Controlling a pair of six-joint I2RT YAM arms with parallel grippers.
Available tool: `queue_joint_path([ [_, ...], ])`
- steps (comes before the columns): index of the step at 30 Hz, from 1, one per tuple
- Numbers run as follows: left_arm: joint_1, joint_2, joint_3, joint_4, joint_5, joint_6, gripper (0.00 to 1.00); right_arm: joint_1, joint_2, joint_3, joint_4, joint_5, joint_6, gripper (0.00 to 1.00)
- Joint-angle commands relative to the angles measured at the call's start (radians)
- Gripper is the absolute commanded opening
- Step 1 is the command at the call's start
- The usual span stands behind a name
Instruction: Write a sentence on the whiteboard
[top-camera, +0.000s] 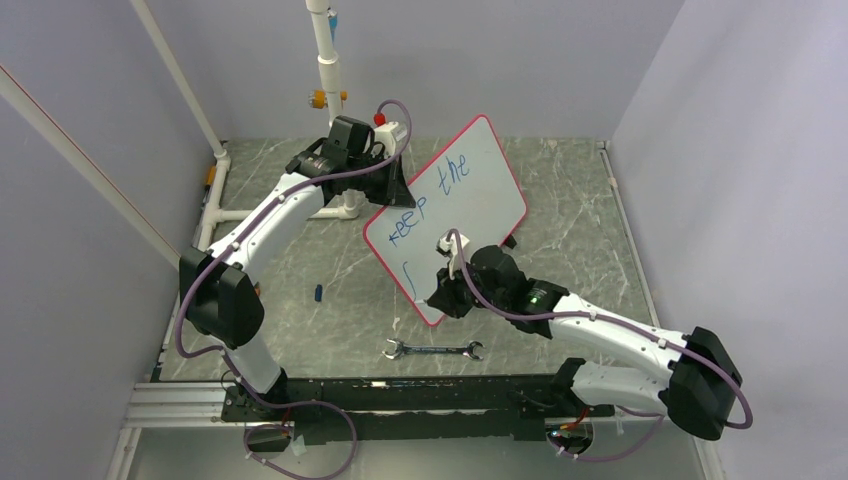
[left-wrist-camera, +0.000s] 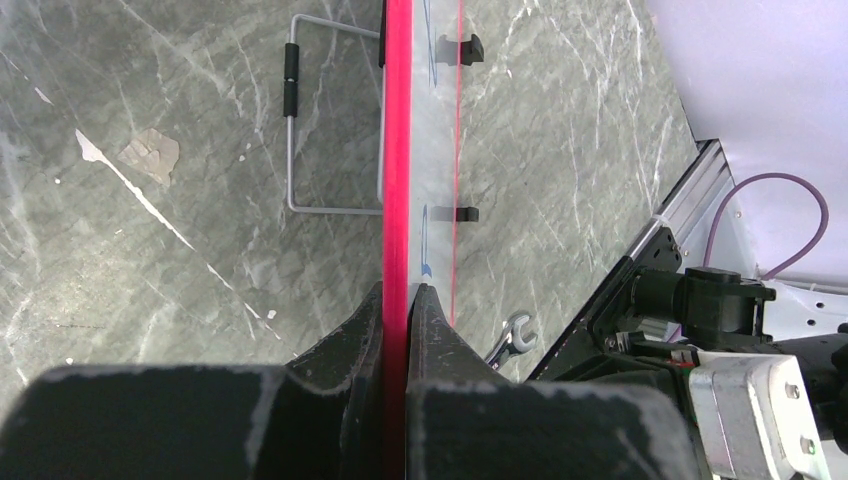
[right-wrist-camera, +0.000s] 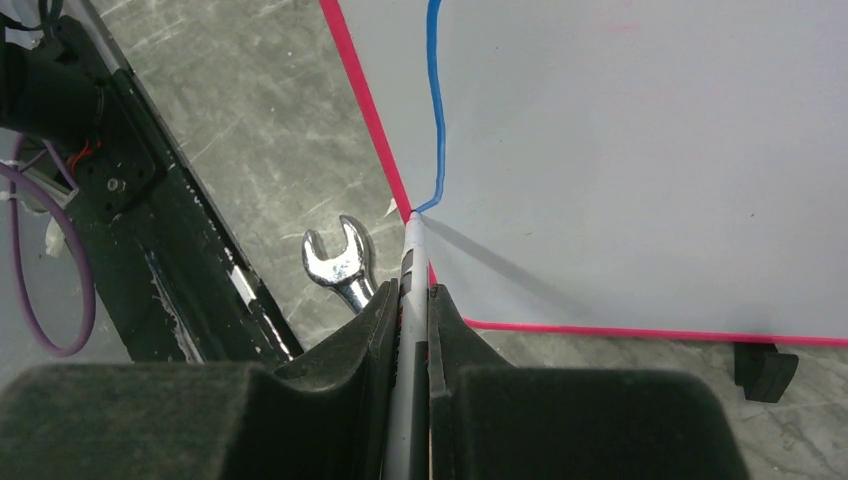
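Note:
The whiteboard (top-camera: 480, 185) with its red-pink rim stands tilted on the table. The sentence (top-camera: 428, 195) reads "keep the" in blue, and a long blue stroke (top-camera: 411, 276) starts a lower line. My left gripper (top-camera: 396, 186) is shut on the whiteboard's left edge; in the left wrist view the red rim (left-wrist-camera: 398, 150) runs straight between the jaws of the left gripper (left-wrist-camera: 403, 292). My right gripper (right-wrist-camera: 411, 292) is shut on a white marker (right-wrist-camera: 412, 258). Its tip touches the whiteboard (right-wrist-camera: 620, 150) at the lower end of the blue stroke (right-wrist-camera: 436, 100), near the bottom corner.
A steel wrench (top-camera: 432, 350) lies on the table just in front of the board, also the wrench (right-wrist-camera: 340, 262) beside the marker. A small blue cap (top-camera: 318, 293) lies to the left. A wire stand (left-wrist-camera: 290, 110) shows behind the board. White pipes (top-camera: 330, 70) rise at the back.

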Motion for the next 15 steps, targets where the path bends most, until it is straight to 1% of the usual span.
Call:
queue_joint_path([
  [1,0.014,-0.019,-0.007,0.030,-0.199,0.092,0.00,0.027,0.025,0.080,0.013,0.054,-0.002,0.00],
  [8,0.013,-0.021,-0.007,0.029,-0.197,0.091,0.00,0.045,0.008,0.155,-0.010,0.076,-0.012,0.00],
  [15,0.013,-0.025,-0.007,0.029,-0.196,0.091,0.00,0.045,-0.007,0.164,0.003,0.084,-0.005,0.00],
])
